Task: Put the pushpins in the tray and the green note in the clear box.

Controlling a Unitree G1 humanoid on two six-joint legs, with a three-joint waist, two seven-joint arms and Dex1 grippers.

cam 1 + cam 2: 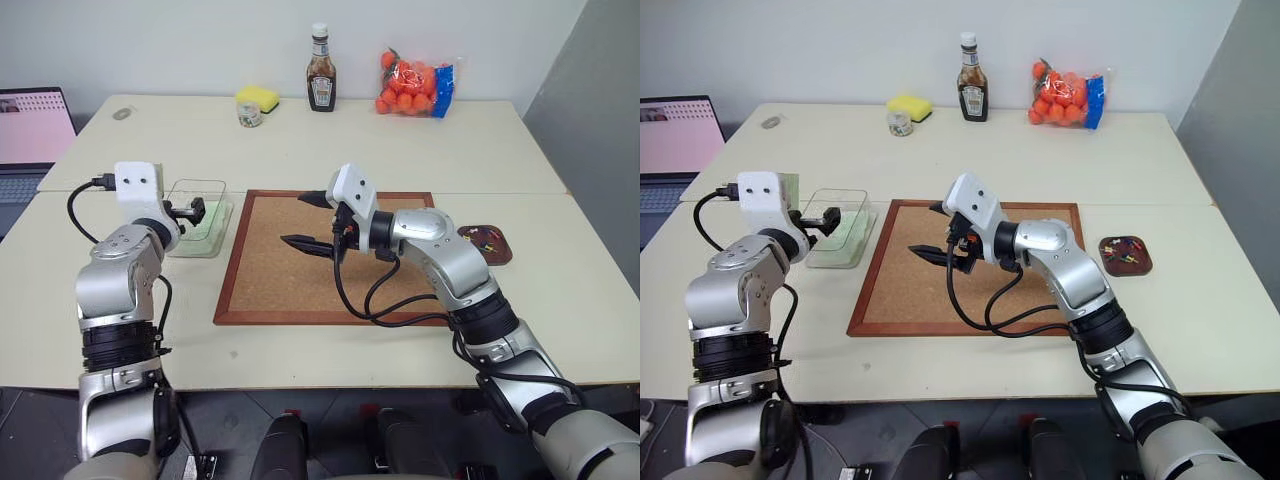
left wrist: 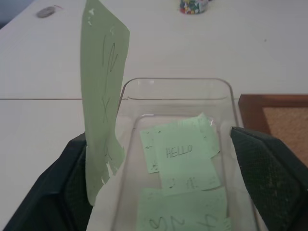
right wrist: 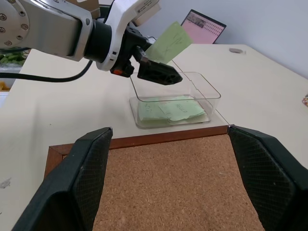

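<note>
Looking over my left arm: it reaches forward over the worktop (image 1: 300, 360), the left claw (image 2: 159, 192) poised above the near end of the clear box (image 2: 226, 96).
Left claw state: I see its fingers (image 2: 269, 168) spread wide, the gap between them narrower than the box.
Green note: the green note (image 2: 103, 86) stands upright against the inner face of one left finger, touching it, while the other finger is well apart from it; I cannot tell if it is stuck there or slipping.
Note axis: its long axis runs up and down, the top tilted slightly, the lower edge at the box's rim.
Box contents: other pale green slips lie flat inside, one reading HELLO.
Right arm: bent across the corkboard (image 1: 290, 285), the right claw (image 1: 310, 222) pointing toward the box, fingers spread and bare.
Tray: the tray (image 1: 1126, 254) sits on the worktop just beside the corkboard's far side from the box, with coloured pushpins (image 1: 1124, 248) in it.
</note>
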